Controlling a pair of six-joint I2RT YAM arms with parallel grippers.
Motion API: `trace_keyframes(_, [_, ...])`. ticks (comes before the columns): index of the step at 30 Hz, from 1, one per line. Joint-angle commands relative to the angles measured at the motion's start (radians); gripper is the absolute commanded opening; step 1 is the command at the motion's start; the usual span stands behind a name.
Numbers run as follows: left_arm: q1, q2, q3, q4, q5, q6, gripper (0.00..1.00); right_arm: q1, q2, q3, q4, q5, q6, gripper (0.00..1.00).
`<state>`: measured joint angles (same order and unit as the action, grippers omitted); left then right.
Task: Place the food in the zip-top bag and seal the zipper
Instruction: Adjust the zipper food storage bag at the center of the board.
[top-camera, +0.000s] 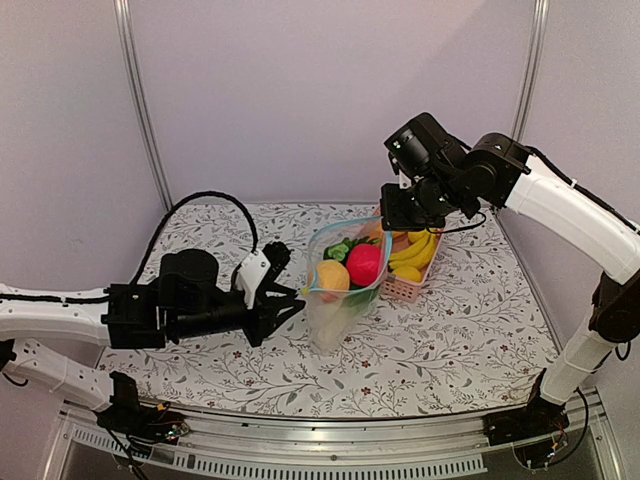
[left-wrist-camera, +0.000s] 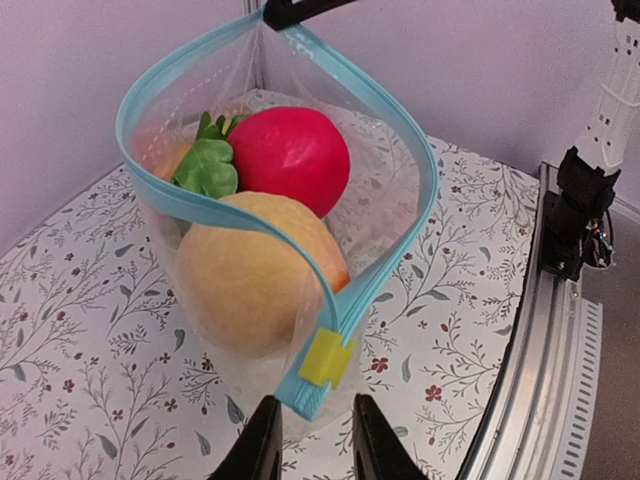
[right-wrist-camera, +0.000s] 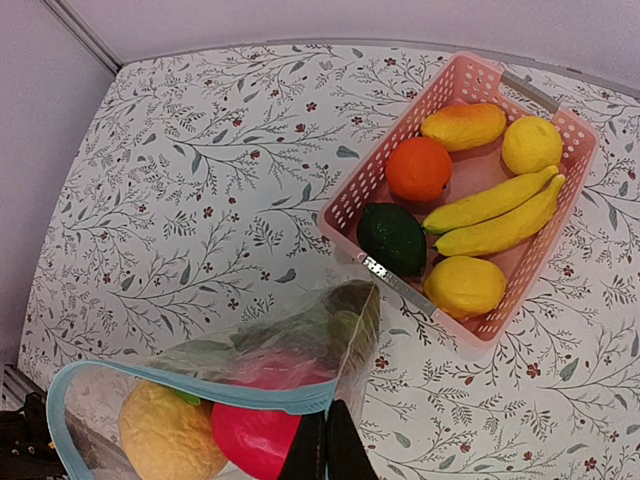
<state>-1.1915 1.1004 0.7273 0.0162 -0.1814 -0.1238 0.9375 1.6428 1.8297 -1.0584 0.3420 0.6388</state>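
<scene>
You're seeing the zip-top bag (left-wrist-camera: 395, 215) standing on the table (top-camera: 450, 340), mouth gaping, with red fruit (left-wrist-camera: 290, 155), peach fruit (left-wrist-camera: 250, 270) and bok choy (left-wrist-camera: 205, 165) sitting inside. Right gripper (right-wrist-camera: 325, 445) is pinching the zipper (left-wrist-camera: 385, 130) at its far edge. Left gripper (left-wrist-camera: 312, 440) jaws are sitting apart, straddling its near end by the yellow slider (left-wrist-camera: 325, 358).
</scene>
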Motion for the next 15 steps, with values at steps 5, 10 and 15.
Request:
trace_keyframes(5, [-0.019, 0.032, 0.037, 0.016, -0.064, -0.005, 0.3, 0.001, -0.003, 0.015, 0.008, -0.006, -0.002, 0.0])
trace_keyframes(10, [-0.019, 0.048, 0.045, 0.004, -0.08, -0.013, 0.3, 0.001, -0.004, 0.013, 0.011, -0.009, -0.003, 0.0])
trace_keyframes(15, [-0.019, 0.05, 0.045, -0.007, -0.098, -0.031, 0.28, 0.001, -0.005, 0.01, 0.012, -0.012, -0.005, 0.0])
